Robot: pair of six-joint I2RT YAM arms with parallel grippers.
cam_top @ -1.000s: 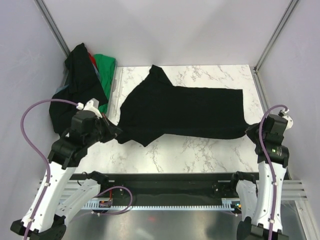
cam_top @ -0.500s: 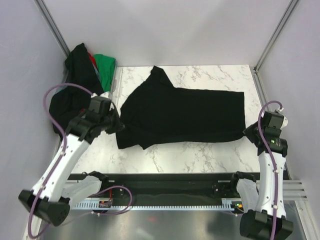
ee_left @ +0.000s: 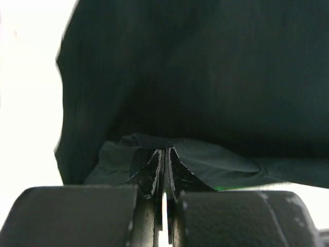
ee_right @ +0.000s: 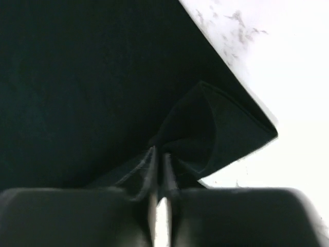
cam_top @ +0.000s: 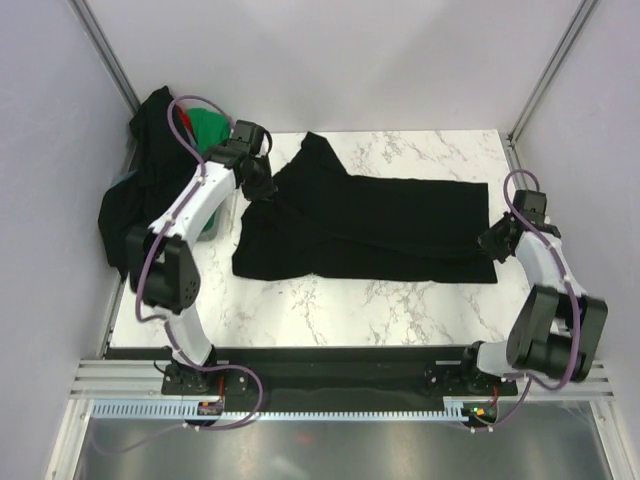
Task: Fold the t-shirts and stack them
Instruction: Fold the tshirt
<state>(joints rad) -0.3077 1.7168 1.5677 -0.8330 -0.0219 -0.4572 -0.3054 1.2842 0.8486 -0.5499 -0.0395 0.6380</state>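
Marble table (cam_top: 400,300) under me: my left gripper (ee_left: 164,157) is pinching the black t-shirt (cam_top: 370,225) by a bunched fold, my right gripper (ee_right: 159,157) is pinching its corner, and the cloth lies spread between the 2.

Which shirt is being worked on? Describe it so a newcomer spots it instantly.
Start at the white marble table. Spread across its middle lies one black t-shirt, both arms' jaws shut on its left and right ends. Unlike the heap of black, green and red shirts bunched at the far-left corner, it lies alone and mostly flat.
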